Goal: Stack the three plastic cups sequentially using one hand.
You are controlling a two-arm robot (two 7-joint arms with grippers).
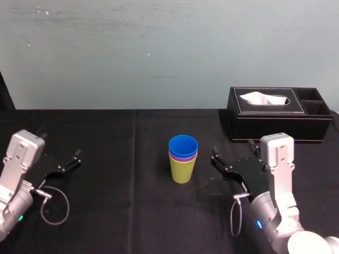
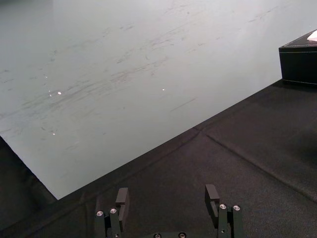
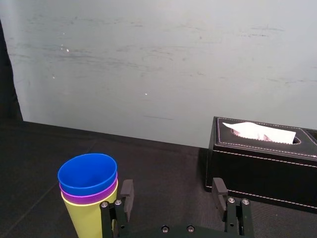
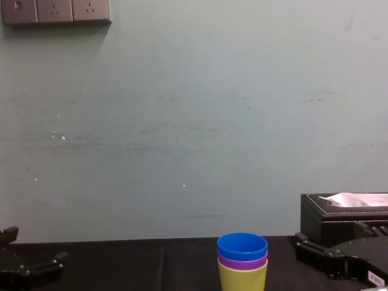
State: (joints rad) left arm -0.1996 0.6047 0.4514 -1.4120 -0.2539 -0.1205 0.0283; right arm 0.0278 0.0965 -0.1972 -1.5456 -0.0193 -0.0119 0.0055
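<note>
**Head view:** Three plastic cups stand nested upright on the black surface (image 1: 122, 211), to the left of the black tissue box (image 1: 265, 114) and nearer the robot. The yellow-green cup (image 1: 183, 172) is at the bottom, the purple cup (image 1: 183, 157) sits in it, and the blue cup (image 1: 183, 145) is on top. The right tool (image 1: 235, 151) hovers before the box's left end, spread wide and empty, just beside the cups but not touching them. The left tool (image 1: 60, 145), also wide and empty, sits far left of the box.

**Left wrist view:** The left tool's fingers (image 2: 122, 196) gape over bare cloth, with the box's corner well off.

**Right wrist view:** The right tool's fingers (image 3: 126, 191) stand wide apart, with the box behind them.

**Chest view:** The stack rises left of the box, against a pale wall (image 4: 194, 121).
</note>
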